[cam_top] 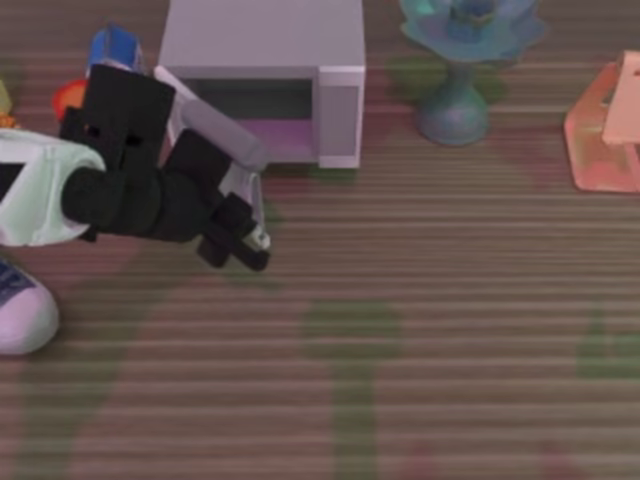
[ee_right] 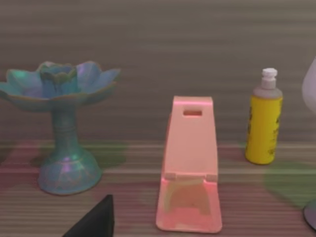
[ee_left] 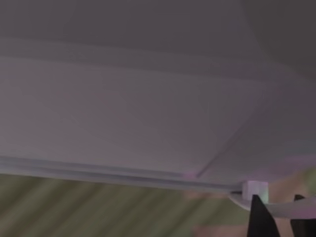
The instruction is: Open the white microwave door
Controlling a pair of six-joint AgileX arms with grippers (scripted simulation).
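Note:
The white microwave [cam_top: 262,35] stands at the back of the table, left of centre. The white microwave door [cam_top: 225,130] is swung out toward the front left, and the dark cavity with its purple floor [cam_top: 285,135] shows. My left gripper [cam_top: 252,243] is at the door's free edge, shut on the thin white handle [ee_left: 289,205]. The left wrist view is filled by the door panel [ee_left: 123,113], with both dark fingertips [ee_left: 259,219] straddling the handle. My right gripper [ee_right: 101,222] is outside the top view and shows only a dark tip in its wrist view.
A blue-green lotus stand [cam_top: 455,60] and a pink phone stand [cam_top: 610,130] are to the right of the microwave. A yellow bottle [ee_right: 264,128] stands beyond them. A shoe [cam_top: 20,310] lies at the left edge, and a blue box [cam_top: 115,45] is behind the left arm.

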